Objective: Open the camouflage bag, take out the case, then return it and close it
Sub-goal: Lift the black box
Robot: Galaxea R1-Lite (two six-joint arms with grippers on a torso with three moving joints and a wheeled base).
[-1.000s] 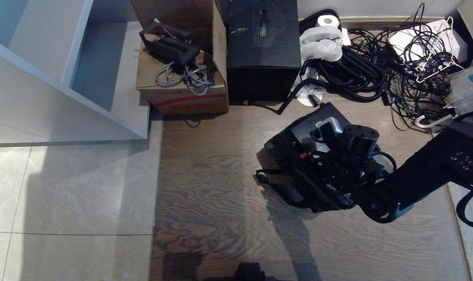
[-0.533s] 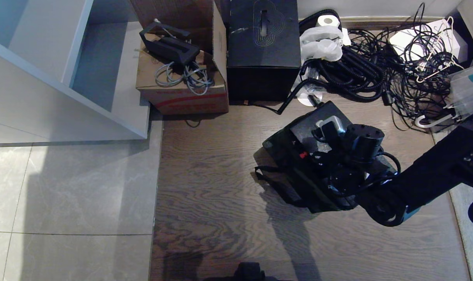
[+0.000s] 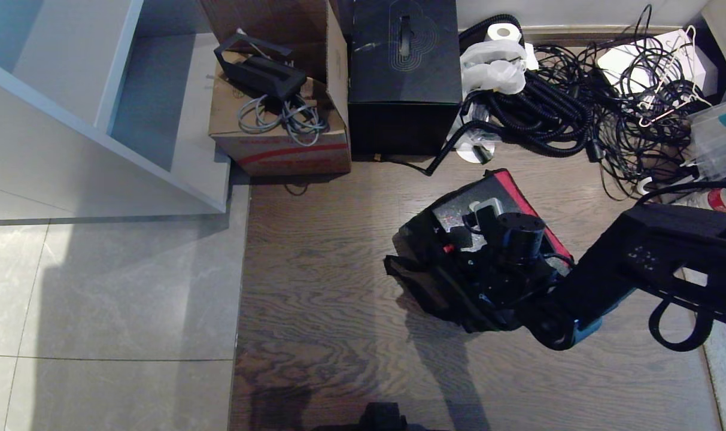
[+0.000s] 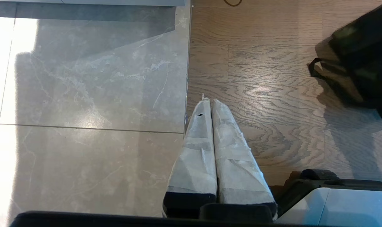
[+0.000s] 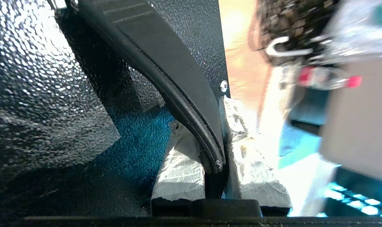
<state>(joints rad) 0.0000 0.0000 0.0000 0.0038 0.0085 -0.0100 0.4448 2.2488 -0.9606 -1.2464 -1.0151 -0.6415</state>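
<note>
On the wood floor by the cable heap, the right gripper (image 5: 214, 164) pinches the case (image 5: 184, 82) handle over the open bag (image 3: 458, 263); lower it straight, keeping it level.

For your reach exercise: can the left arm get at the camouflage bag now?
Probably: only bare wooden floor separates the left claw from the camouflage bag, though the right arm covers its top.

Bag (image 3: 440, 239) on the floor (image 3: 327, 287), right of centre; behind it the box (image 3: 403, 72), cardboard carton (image 3: 279, 143) to its left, cable tangle (image 3: 584, 108) to its right, shelf unit (image 3: 99, 120) far left.
</note>
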